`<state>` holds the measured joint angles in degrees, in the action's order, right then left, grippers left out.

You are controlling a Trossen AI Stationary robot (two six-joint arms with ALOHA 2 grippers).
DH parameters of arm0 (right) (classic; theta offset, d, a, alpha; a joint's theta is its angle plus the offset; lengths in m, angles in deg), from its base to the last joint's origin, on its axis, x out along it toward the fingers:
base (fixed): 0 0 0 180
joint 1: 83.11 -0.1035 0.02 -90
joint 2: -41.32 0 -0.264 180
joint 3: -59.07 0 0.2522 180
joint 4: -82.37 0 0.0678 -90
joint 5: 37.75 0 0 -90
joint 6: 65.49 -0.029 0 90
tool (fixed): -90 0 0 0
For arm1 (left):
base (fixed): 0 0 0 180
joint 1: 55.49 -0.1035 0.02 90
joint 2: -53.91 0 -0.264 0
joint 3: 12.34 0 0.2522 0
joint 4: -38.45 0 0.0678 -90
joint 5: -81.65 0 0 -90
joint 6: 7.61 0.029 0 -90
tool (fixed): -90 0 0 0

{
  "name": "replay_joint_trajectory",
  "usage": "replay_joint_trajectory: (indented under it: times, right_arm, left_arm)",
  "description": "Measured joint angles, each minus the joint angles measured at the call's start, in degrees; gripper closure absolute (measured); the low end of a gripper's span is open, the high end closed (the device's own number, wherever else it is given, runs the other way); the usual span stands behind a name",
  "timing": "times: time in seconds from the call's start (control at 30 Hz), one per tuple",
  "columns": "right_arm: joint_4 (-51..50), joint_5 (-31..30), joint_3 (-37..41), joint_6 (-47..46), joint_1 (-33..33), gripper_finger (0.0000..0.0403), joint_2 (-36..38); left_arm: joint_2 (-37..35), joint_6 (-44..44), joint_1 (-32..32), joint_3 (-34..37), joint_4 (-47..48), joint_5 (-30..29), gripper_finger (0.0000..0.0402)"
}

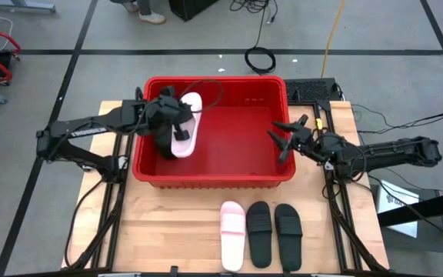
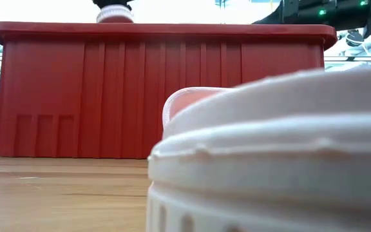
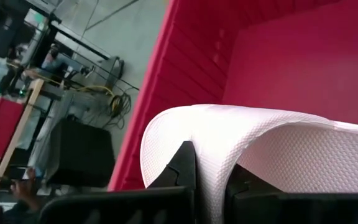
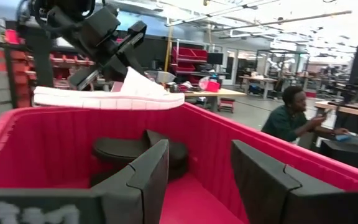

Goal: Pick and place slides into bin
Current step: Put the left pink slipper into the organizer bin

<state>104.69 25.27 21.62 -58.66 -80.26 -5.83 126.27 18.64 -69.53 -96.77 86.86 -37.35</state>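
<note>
My left gripper [image 1: 174,121] is shut on a pale pink slide [image 1: 187,127] above the left part of the red bin [image 1: 214,178]. The right wrist view shows this slide [image 4: 107,96] level, above the bin's rim. Black slides [image 4: 138,151] lie on the bin's floor below it. My right gripper [image 1: 287,138] is open and empty over the bin's right wall; its fingers show in its wrist view [image 4: 201,180]. One pink slide [image 1: 232,235] and two black slides [image 1: 259,233] [image 1: 288,231] lie flat on the table at the near edge. My left gripper pinches the pink slide's broad strap [image 3: 210,134] at its edge, one finger [image 3: 247,183] under the strap's arch and one finger [image 3: 182,165] outside it. The fingers come from above, slanting from the table's left. The slide hangs level, sole down, clear of the bin.
The bin [image 2: 160,90] fills the middle of the wooden table [image 1: 168,231]. The near pink slide [image 2: 269,148] blocks much of the low view. A person [image 4: 291,115] sits in the room beyond the table.
</note>
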Motion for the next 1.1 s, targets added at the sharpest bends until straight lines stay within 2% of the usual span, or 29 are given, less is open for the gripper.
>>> replay_joint_trajectory:
  times: [0.2,0.53,0.73,0.93,1.1]
  right_arm:
    - [-0.9,0.0,0.0,0.0,3.2,0.0238,0.0]
    - [-5.7,0.2,0.0,-2.0,6.8,0.0238,-0.4]
    - [-5.4,0.2,0.0,-2.6,7.0,0.0238,-1.9]
    - [-3.8,1.7,0.0,-2.3,7.9,0.0238,-2.3]
    - [-3.6,1.8,0.0,-2.7,8.5,0.0238,-2.4]
  left_arm:
    - [0.0,1.3,-4.9,6.6,-9.3,5.7,0.0397]
    - [0.8,3.6,-7.6,16.2,-21.4,6.2,0.0396]
    - [2.2,2.7,-9.4,17.6,-24.5,6.5,0.0398]
    - [8.2,3.6,-10.8,17.7,-27.8,8.1,0.039]
    - [11.4,4.1,-11.2,17.6,-27.4,6.6,0.0396]
